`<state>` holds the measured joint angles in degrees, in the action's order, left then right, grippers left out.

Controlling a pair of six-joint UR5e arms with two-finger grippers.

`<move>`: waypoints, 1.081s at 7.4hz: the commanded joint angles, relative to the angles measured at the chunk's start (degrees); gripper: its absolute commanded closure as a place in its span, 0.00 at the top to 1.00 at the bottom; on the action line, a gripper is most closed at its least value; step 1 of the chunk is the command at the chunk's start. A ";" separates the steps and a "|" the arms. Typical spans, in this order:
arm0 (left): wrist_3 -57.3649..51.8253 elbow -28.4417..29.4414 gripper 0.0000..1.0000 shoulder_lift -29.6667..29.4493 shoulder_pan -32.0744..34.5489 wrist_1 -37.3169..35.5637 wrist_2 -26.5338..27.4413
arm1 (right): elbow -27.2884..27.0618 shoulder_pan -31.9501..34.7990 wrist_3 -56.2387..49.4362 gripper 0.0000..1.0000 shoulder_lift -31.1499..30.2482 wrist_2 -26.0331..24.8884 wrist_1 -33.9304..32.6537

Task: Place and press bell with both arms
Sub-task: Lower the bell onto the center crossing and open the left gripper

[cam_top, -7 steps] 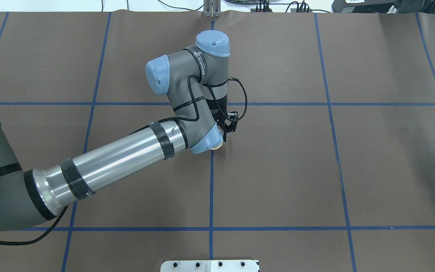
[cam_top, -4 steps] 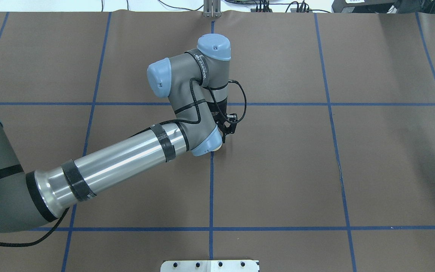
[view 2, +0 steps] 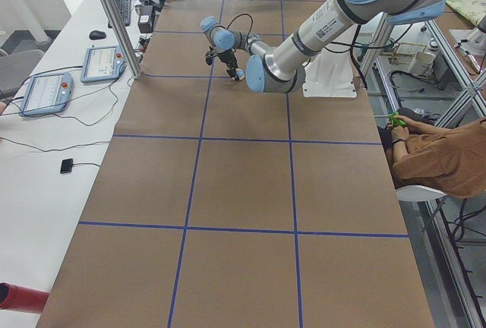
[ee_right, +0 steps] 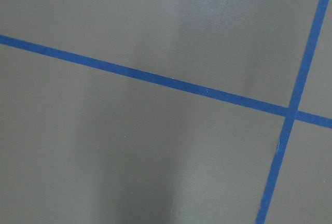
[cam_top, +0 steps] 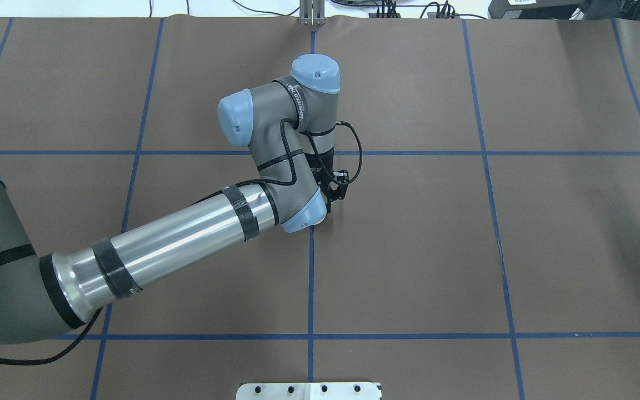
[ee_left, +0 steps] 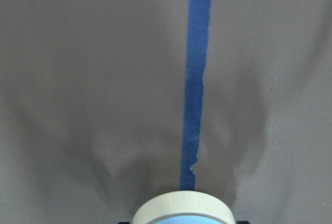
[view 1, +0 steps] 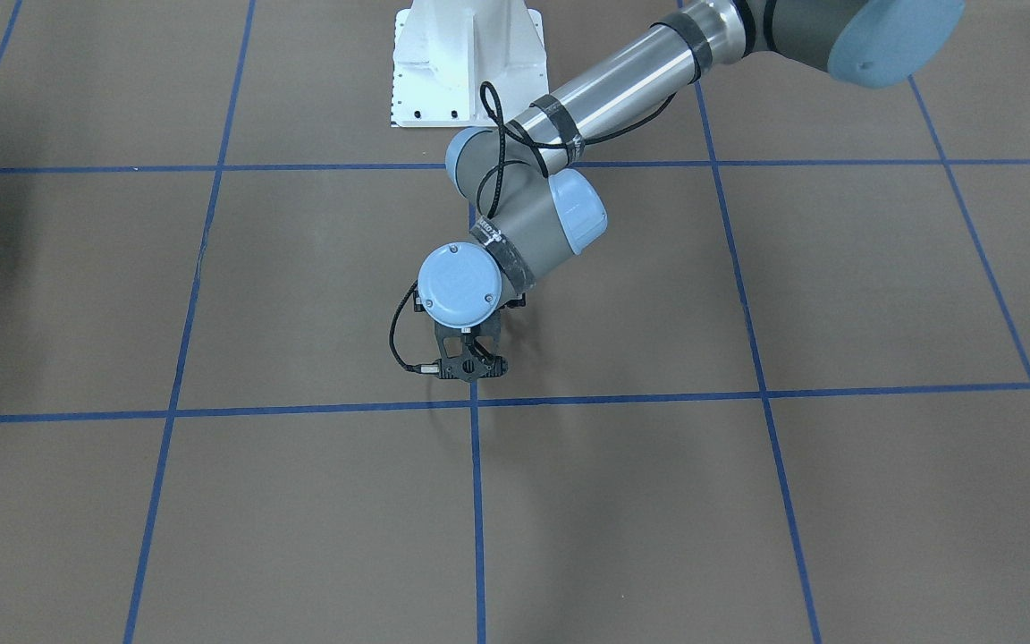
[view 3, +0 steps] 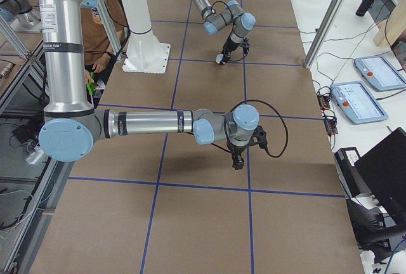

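The bell (ee_left: 181, 209) shows its cream base and a strip of light-blue dome at the bottom edge of the left wrist view, low over the brown table. In the overhead view only a sliver of the bell's cream rim (cam_top: 320, 221) peeks out under the left wrist, by a blue tape line. My left gripper (cam_top: 328, 210) points down at the table's middle and appears shut on the bell; its fingertips are hidden. It also shows in the front-facing view (view 1: 470, 365). My right gripper (view 3: 236, 162) shows in the exterior left and right views; I cannot tell whether it is open or shut.
The brown table bears a grid of blue tape lines (cam_top: 310, 278). The white pedestal base (view 1: 466, 63) stands at the robot's side. Tablets (view 2: 45, 93) lie on a side bench. A seated person (view 2: 437, 162) is beside the table. A metal post (cam_top: 311, 12) stands at the far edge.
My left wrist has shifted slightly toward the robot, and less of the bell's cream rim shows under it.
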<state>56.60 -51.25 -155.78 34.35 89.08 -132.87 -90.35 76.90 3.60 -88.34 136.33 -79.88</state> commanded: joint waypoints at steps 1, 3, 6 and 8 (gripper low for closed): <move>0.01 0.01 0.81 0.13 -0.16 1.44 0.33 | 0.00 0.00 -0.09 1.00 0.62 -0.01 1.99; 0.00 -0.60 0.99 0.13 0.45 1.27 0.42 | 0.09 -0.26 0.00 1.00 2.03 -0.19 2.09; 0.09 -13.20 0.99 3.44 5.72 -2.92 -0.11 | -2.10 -7.08 12.91 1.00 9.12 -0.18 2.18; -1.04 -28.65 0.99 17.01 10.62 -3.83 -0.11 | -5.86 -13.67 30.16 1.00 13.80 -3.32 2.36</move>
<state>56.31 -70.35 -147.09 42.07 85.91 -132.99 -93.45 67.84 23.27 -77.20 135.16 -77.63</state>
